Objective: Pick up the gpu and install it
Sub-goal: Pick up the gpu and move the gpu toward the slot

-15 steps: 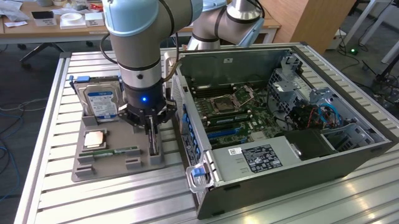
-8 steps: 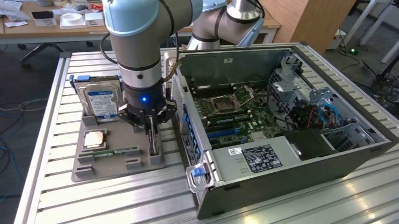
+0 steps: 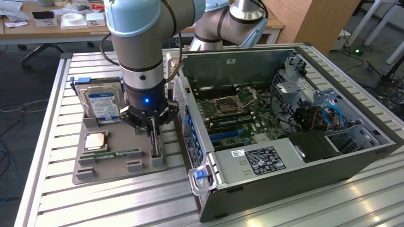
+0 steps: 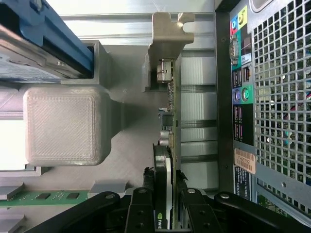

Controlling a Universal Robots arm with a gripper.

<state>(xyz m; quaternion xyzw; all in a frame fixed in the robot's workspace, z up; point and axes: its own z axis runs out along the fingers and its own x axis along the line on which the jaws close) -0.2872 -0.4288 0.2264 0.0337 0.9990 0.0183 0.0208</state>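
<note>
Exterior view: A grey Universal Robots arm reaches straight down to a grey 3D-printed plastic parts tray (image 3: 120, 174) on a slatted aluminium table (image 3: 94, 203). Its black gripper (image 3: 153, 124) sits over the gpu (image 3: 155, 144), a thin dark expansion card standing on edge in a slot on the side of the tray towards the exterior view's right. That slot is just beside the open dark-grey metal computer case (image 3: 271, 187), whose motherboard lies exposed. Also on the tray are a silver hard drive with a blue-white label (image 3: 102, 104), standing upright, a square metallic processor chip (image 3: 94, 141) and a narrow green memory stick (image 3: 117, 153).

Wrist view: The gripper (image 4: 165, 206) straddles the gpu (image 4: 173, 121), with its black fingers (image 4: 142, 211) pressed against the card's two faces, one on each side. The card is upright in the tray slot, its beige metal bracket at the end away from the fingers. The perforated rear panel of the computer case (image 4: 277, 97) runs close alongside the card. The memory stick (image 4: 43, 196) stands on edge on the tray (image 4: 63, 124), on the card's other side.
</note>
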